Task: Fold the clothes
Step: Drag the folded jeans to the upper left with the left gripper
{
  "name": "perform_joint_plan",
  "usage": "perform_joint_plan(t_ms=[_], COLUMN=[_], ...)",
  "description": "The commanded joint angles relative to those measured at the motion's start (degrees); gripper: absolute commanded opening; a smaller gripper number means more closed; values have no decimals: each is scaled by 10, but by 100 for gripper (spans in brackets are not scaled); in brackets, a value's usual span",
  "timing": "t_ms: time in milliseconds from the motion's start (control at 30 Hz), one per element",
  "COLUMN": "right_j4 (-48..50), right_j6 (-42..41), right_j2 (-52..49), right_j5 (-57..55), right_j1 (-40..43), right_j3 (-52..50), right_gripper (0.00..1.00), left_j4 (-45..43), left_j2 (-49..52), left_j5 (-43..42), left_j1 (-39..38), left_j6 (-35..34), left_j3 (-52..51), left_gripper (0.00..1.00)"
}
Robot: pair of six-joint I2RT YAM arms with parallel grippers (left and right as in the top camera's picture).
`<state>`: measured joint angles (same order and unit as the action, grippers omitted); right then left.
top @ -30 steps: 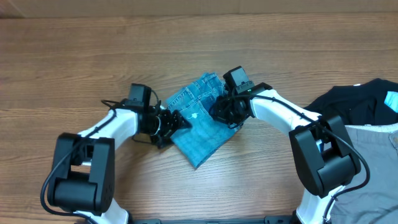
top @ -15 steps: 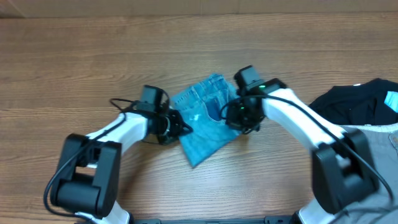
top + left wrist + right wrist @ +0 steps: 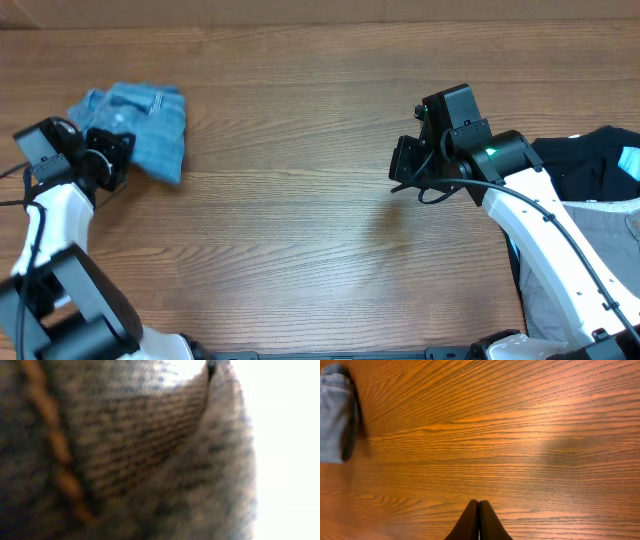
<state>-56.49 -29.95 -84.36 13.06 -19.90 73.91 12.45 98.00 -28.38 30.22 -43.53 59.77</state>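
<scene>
The jeans are being swung leftward as a compact folded bundle over the desk, their edge apparently pinched in the left gripper, well apart from the closed, empty right gripper, so only releasing seems left.

left arm: stretched out to far left
left pincer: clamped on jeans
right pincer: fingers pressed together, empty
</scene>
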Motion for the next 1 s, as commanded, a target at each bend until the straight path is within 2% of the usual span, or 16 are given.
perform_joint_plan(t_ms=[0, 100, 200, 267, 300, 367, 400, 500, 533, 567, 600, 667, 733, 800, 900, 967], right_j4=[3, 3, 7, 9, 9, 9, 9, 8, 9, 9, 9, 9, 8, 6, 2, -1], right_j6=[4, 4, 4, 4, 4, 4, 4, 4, 4, 4, 4, 4, 4, 4, 4, 4], right_j2=[1, 1, 1, 1, 1, 1, 1, 1, 1, 1, 1, 1, 1, 1, 1, 1], right_j5=[-6, -6, -7, -9, -15, -21, -21, -21, -21, -23, -26, -28, -27, -26, -18, -13], right_j1=[0, 0, 0, 0, 0, 0, 0, 0, 0, 0, 0, 0, 0, 0, 0, 0], right_j3=[8, 8, 8, 8, 8, 8, 8, 8, 8, 8, 8, 8, 8, 8, 8, 8], right_gripper=[4, 4, 4, 4, 4, 4, 4, 4, 4, 4, 4, 4, 4, 4, 4, 4], left_j4=[2, 33, 49, 20, 1, -51, -68, -146, -167, -170, -169, -159, -99, -10, 155, 226], left_j2=[83, 138, 163, 166, 166, 166, 166, 166, 166, 166, 166, 165, 154, 130, 49, -29], left_j5=[9, 14, 46, 46, 43, 33, 30, 0, -18, -34, -46, -92, -130, -117, -18, 25], left_j1=[14, 33, 57, 71, 76, 80, 81, 81, 81, 81, 81, 81, 85, 95, 109, 111], left_j6=[80, 77, 78, 77, 72, 40, 34, 22, 22, 30, 40, 90, 121, 128, 149, 176], left_j3=[3, 3, 3, 3, 3, 3, 3, 4, 5, 6, 6, 6, 6, 6, 7, 8], left_gripper=[6, 6, 19, 29, 28, 18, 17, 21, 33, 64, 80, 100, 100, 100, 100, 100])
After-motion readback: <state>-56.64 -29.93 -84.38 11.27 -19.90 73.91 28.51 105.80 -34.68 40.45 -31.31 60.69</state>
